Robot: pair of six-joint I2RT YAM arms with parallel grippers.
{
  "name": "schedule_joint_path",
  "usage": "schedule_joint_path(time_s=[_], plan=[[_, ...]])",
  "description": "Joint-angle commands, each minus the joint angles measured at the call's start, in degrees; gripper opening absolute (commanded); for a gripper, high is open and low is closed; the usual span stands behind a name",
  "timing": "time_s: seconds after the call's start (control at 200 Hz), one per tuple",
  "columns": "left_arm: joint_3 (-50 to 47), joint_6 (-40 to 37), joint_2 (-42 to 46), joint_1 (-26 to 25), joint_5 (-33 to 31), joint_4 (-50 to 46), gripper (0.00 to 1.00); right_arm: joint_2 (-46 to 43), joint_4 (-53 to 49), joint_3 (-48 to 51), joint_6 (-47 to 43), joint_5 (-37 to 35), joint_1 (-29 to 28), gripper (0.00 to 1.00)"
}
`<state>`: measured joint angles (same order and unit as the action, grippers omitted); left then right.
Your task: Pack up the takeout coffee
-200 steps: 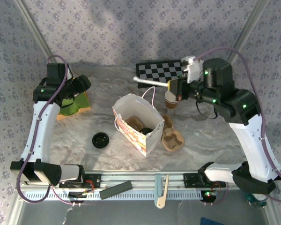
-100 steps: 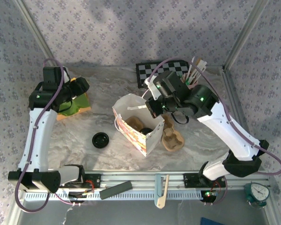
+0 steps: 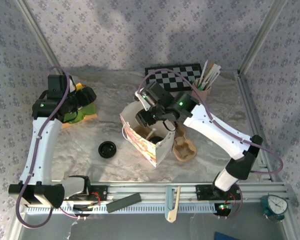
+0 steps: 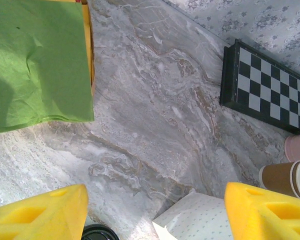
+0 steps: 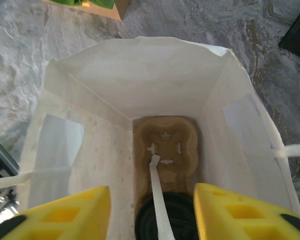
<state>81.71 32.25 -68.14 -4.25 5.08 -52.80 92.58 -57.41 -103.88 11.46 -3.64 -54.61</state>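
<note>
The takeout coffee [image 5: 177,220] stands in a brown pulp tray [image 5: 165,142] at the bottom of the white paper bag [image 3: 140,137]. Only its round black lid [image 3: 156,139] shows. A pale flat stick [image 5: 157,200] lies across the lid and the tray. My right gripper [image 5: 152,215] hangs over the bag's mouth [image 3: 150,119], open, its yellow fingers either side of the lid and holding nothing. My left gripper [image 4: 155,215] is open and empty above the table, near the green napkin [image 3: 82,112]. A second tan cup with a white rim [image 4: 285,177] stands beyond the bag.
A loose black lid [image 3: 108,149] lies left of the bag. Another pulp tray [image 3: 185,149] sits against the bag's right side. A pink cup of stirrers [image 3: 202,90] and a checkerboard [image 3: 172,76] are at the back. The bag's handles [image 5: 290,150] hang outward.
My right arm swung left from beside the cups to above the bag, carrying the stick. Its jaws opened and the stick now lies in the bag. The left arm barely shifted.
</note>
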Motion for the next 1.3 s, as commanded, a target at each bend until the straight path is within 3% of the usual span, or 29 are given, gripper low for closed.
schedule_joint_path(time_s=[0.0, 0.175, 0.25, 0.36, 0.375, 0.39, 0.7, 1.129, 1.294], plan=[[-0.3, -0.3, 0.1, -0.1, -1.3, -1.2, 0.73, -2.2, -0.2, -2.6, -0.1, -1.5, -0.2, 0.55], [-2.3, -0.3, -3.0, 1.2, -2.8, -0.8, 0.73, -5.8, 1.3, -2.5, 1.1, -2.1, 2.2, 0.61], [-3.4, -0.3, -4.9, 2.4, -4.1, -0.2, 0.72, -7.7, 2.1, -1.8, 1.5, -2.6, 3.4, 0.69], [-5.2, -0.3, -8.4, 4.4, -5.0, 2.0, 0.7, -10.5, 4.0, 0.0, 2.0, -3.2, 5.4, 0.86], [-5.4, -0.3, -8.9, 4.6, -5.5, 2.4, 0.7, -10.8, 4.2, 0.2, 2.1, -3.2, 5.8, 0.96], [-5.5, -0.4, -9.5, 4.7, -6.0, 2.6, 0.7, -11.1, 4.3, 0.4, 2.3, -3.2, 6.1, 0.99], [-2.7, -1.1, -23.1, 5.7, -17.7, 6.2, 0.7, -15.0, 6.2, 3.9, 4.1, 0.6, 13.3, 1.0], [5.0, -2.8, -38.7, 8.9, -19.3, 11.6, 0.72, -14.1, 5.9, 5.5, 4.4, 3.0, 17.3, 1.0], [6.4, -2.9, -42.2, 10.3, -17.5, 11.6, 0.67, -13.4, 6.0, 5.4, 4.4, 3.4, 18.4, 1.0]])
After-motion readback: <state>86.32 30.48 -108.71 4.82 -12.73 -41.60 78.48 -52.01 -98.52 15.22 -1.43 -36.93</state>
